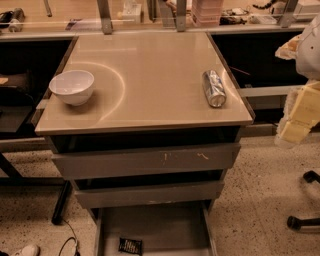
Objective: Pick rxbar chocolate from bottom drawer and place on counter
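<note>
1. The counter point(150, 75), a glossy beige-tan top, is filling the middle of the view and is catching a curved streak of light.
2. A white bowl point(72, 86) is sitting upright toward the counter's 9 o'clock edge. A silver can point(214, 88) is lying on its side toward 3 o'clock, well apart from the bowl.
3. Two upper drawers point(145, 160) with scuffed grey fronts are sitting stacked beneath the top.
4. The bottom drawer point(165, 225) is standing pulled out at the view's 6 o'clock. The rxbar chocolate point(130, 245) is lying flat on its grey floor, toward that floor's 7 o'clock.
5. The gripper point(296, 120) is hovering at the view's 3 o'clock, off the counter's right edge. It is spread fully open.
6. A speckled floor point(260, 200) is spreading around the cabinet, with a black cable point(67, 242) trailing at 7 o'clock, chair casters point(302, 222) resting at 4 o'clock, and a cluttered shelf point(210, 12) running along 12 o'clock.
</note>
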Available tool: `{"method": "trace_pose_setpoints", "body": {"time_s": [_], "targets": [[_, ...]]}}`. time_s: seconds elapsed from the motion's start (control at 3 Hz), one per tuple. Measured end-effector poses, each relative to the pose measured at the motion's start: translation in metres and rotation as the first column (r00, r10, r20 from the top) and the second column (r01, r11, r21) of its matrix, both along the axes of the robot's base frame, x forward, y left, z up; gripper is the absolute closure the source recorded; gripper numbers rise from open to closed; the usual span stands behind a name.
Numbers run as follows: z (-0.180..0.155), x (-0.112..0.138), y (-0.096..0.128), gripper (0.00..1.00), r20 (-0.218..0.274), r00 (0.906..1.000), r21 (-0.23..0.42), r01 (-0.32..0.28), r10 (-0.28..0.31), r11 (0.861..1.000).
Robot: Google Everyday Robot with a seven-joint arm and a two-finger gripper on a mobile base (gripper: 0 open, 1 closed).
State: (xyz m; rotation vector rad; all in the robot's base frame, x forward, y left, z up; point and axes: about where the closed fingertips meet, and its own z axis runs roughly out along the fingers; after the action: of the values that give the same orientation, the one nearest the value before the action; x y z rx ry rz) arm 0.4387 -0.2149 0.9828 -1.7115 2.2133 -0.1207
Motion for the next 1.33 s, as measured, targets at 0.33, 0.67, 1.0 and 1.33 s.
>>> {"method": "trace_pose_setpoints", "body": {"time_s": [0.33, 0.67, 1.0, 1.33], "targets": [[-0.005, -0.003, 0.003, 0.0, -0.002, 1.0, 0.009, -0.004, 0.004, 1.0], [-0.039, -0.015, 0.017, 0.0, -0.042, 0.9991, 0.043, -0.001, 0.002, 0.999], [-0.11, -0.026, 0.027, 0.0, -0.143, 0.9897, 0.08, 0.018, -0.007, 0.997], [-0.174, -0.034, 0.034, 0.0, -0.224, 0.9745, 0.109, 0.039, -0.013, 0.993]]}}
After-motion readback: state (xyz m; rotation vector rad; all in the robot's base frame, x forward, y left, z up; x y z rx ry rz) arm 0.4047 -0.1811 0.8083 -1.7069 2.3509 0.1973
